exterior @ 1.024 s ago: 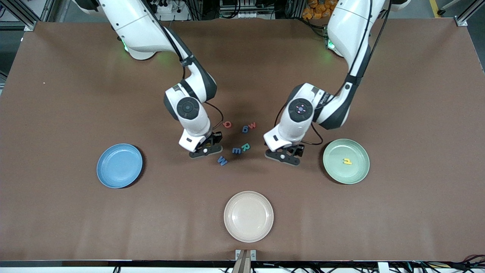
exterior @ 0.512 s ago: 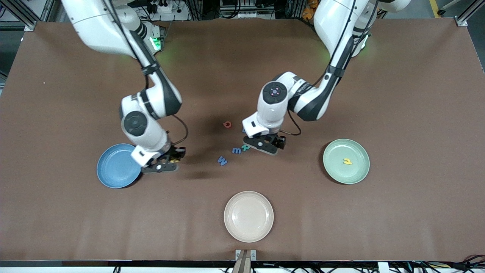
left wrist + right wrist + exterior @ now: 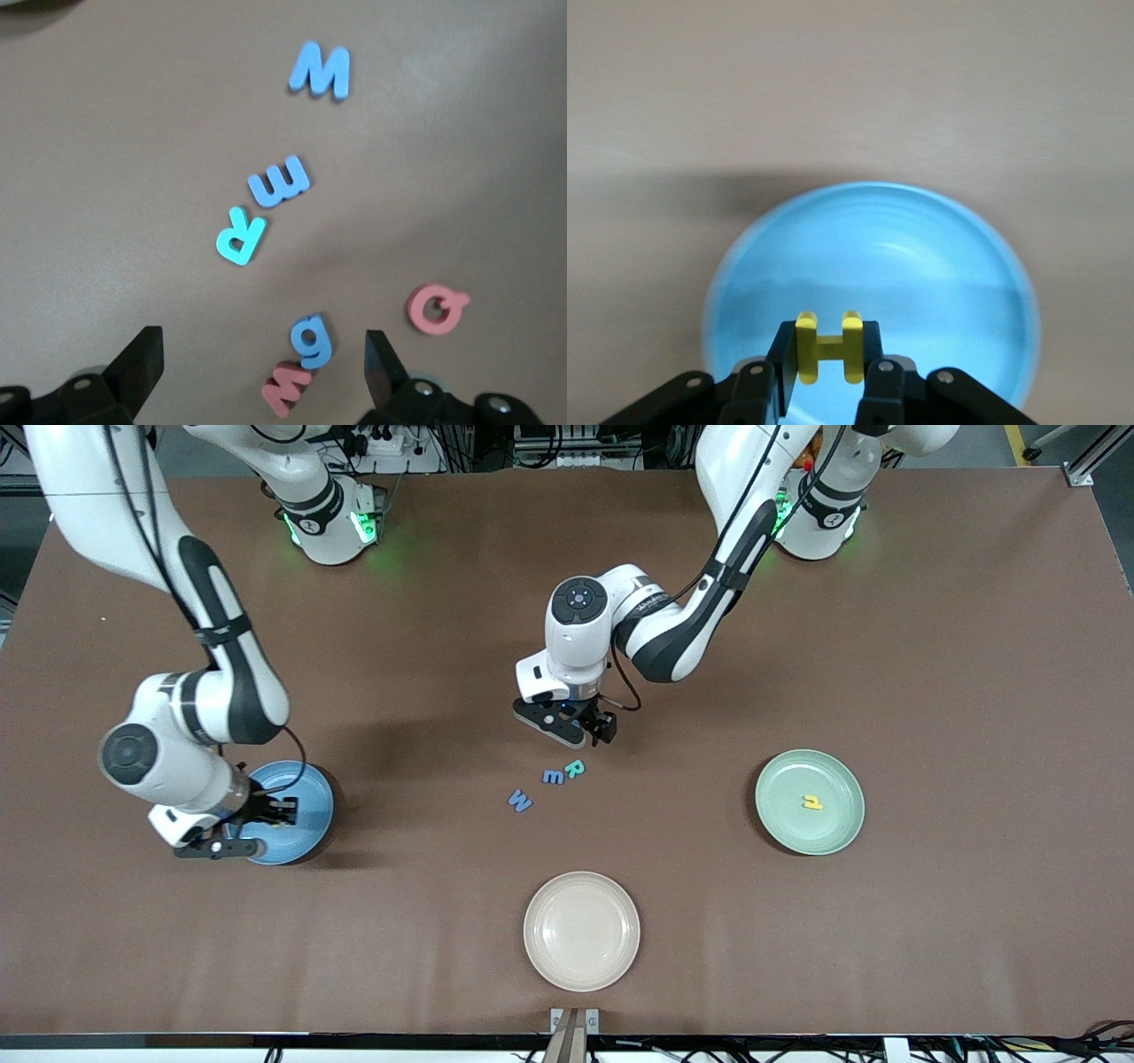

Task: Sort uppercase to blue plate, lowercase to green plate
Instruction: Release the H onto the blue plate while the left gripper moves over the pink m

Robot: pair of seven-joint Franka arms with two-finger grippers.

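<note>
My right gripper [image 3: 270, 812] is shut on the yellow H [image 3: 829, 347] and holds it over the blue plate [image 3: 306, 797], which fills the lower middle of the right wrist view [image 3: 868, 257]. My left gripper [image 3: 595, 726] is open [image 3: 263, 359] above the loose letters; the blue g [image 3: 311, 341] and red w [image 3: 285, 387] lie between its fingers, with the red Q [image 3: 435, 308] beside them. These three are hidden under the hand in the front view. The teal R [image 3: 574, 769], blue m [image 3: 553, 777] and blue W [image 3: 520, 802] lie nearer the front camera. A yellow h/n [image 3: 811, 802] lies in the green plate [image 3: 797, 837].
A cream plate [image 3: 581, 965] stands near the front edge, midway between the two coloured plates. The brown table cloth [image 3: 974, 691] spreads wide around all the plates.
My right gripper has carried the yellow H from the letter cluster to above the blue plate. My left gripper has moved from beside the green plate to over the red Q, w and g.
</note>
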